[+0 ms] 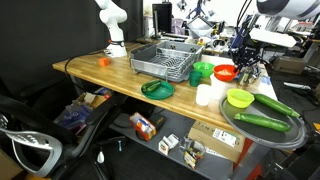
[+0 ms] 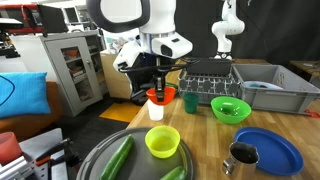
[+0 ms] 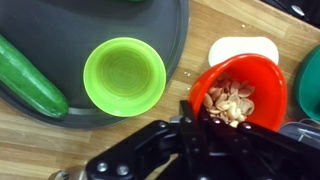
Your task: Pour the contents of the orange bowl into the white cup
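In the wrist view, a cucumber (image 3: pixel 28 75) is lying at the left on a dark round tray (image 3: pixel 60 22). A yellow-green bowl (image 3: pixel 124 75) is sitting on the same tray just to its right. Further right, the tool (image 3: pixel 197 108) is coming in from the bottom edge, and its fingers are pressing together on the near-left rim of the orange bowl (image 3: pixel 250 85), one inside the wall and one outside. The bowl is showing as a small, round, shallow dish of glossy orange-red plastic. It is carrying a heap of pale tan pieces (image 3: pixel 228 102), which are gathering on the side closest to the tool. The rest of the bowl is reaching away from the fingers, up and to the right. The white cup (image 3: pixel 243 48) is peeking out past the bowl's far rim, plain and smooth, with its lower part hidden behind the bowl. At the right edge a green cup (image 3: pixel 312 85) is just showing. In an exterior view the tool (image 2: pixel 160 84) is holding the orange bowl (image 2: pixel 160 97) off the wooden desk (image 2: pixel 200 135). The bowl is hanging off to the side of the white cup (image 2: pixel 156 111), which is standing upright as a short cylinder. Whether the bowl and cup are touching cannot be told. In this view the green cup (image 2: pixel 190 101) is standing just to their right.
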`<state>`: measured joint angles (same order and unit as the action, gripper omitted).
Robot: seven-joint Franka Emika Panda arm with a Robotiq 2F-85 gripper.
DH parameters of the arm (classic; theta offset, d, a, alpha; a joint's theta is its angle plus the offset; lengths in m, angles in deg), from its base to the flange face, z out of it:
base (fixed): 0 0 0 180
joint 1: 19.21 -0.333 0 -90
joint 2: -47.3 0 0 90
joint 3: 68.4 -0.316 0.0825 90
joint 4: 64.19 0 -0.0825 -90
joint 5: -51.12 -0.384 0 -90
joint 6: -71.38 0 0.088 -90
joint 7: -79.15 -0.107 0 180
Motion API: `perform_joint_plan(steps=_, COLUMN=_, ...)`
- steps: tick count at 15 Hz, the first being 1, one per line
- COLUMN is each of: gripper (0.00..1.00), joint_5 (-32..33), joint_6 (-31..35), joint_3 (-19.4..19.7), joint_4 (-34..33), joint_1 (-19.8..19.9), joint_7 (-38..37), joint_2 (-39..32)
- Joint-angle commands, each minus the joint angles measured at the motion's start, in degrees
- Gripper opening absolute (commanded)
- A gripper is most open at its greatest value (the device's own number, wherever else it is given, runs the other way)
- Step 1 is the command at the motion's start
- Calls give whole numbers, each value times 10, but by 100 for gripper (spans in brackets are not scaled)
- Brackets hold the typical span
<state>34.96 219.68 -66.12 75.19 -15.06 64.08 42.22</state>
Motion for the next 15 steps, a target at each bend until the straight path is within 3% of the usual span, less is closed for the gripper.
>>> perform_joint_plan(steps=1, gripper=2, joint_5=96, joint_6=4, joint_3=10, joint_4=3, joint_1=-17, joint_7=-59, joint_2=5)
perform_joint_plan(steps=3, gripper=2, joint_5=144, joint_6=0, joint_3=8, joint_4=-1, joint_1=-27, joint_7=-89, joint_2=5)
perform_joint_plan(steps=11, gripper=2, joint_5=434, joint_6=-17, joint_3=11, joint_4=-27, joint_1=-72, joint_7=-326, joint_2=-3)
perform_joint_plan(steps=15, gripper=2, joint_5=505, joint_6=-27, joint_3=1, joint_4=-34, joint_1=-84, joint_7=-400, joint_2=-15)
